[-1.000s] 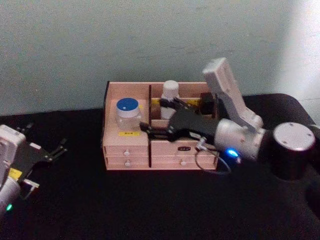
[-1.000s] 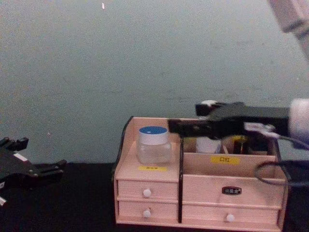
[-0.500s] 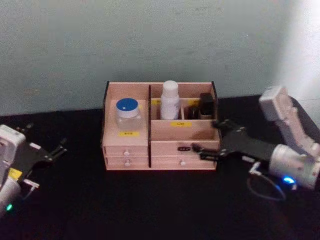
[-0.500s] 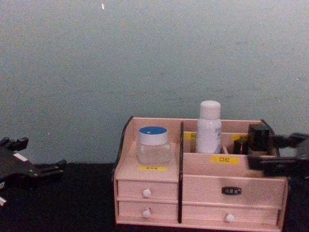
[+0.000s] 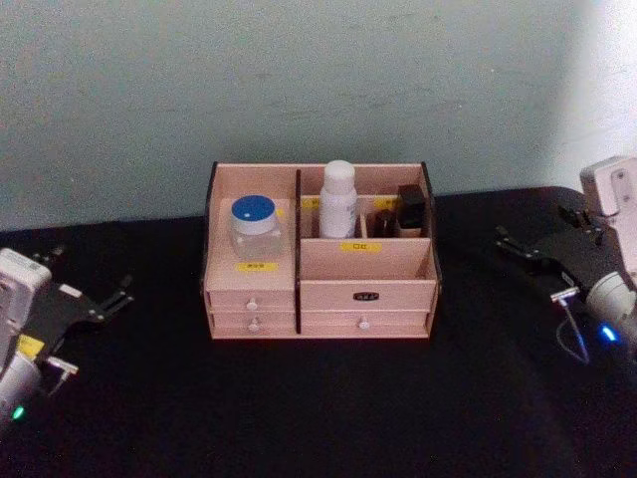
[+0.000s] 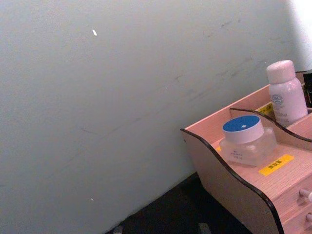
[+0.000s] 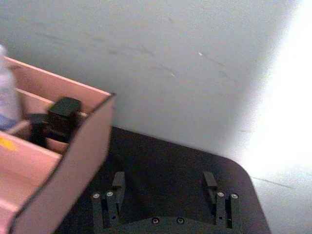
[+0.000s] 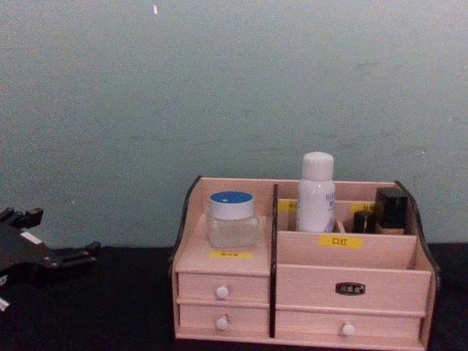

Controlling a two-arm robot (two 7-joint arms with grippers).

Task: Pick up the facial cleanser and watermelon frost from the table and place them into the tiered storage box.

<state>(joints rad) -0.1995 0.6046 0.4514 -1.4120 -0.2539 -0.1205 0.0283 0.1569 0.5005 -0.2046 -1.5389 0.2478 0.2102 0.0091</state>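
Facial cleanser (image 5: 337,197) stands upright in the rear compartment of the tiered storage box (image 5: 364,272), beside small dark bottles (image 5: 409,209). Judged light, rigid, smooth plastic, top-heavy when tall; best gripped mid-body, below the cap. Watermelon frost (image 5: 255,221) sits on the box's low step; squat jar, probably heavier for its size, slick walls (grip across the body under the blue lid). Both appear placed. Right pincer (image 5: 550,255) hangs released and empty, the box well off toward its fingertips' side. Left pincer (image 5: 92,307) rests low over the counter (image 5: 318,418), fingers spread, holding nothing, the box well ahead of its fingertips.
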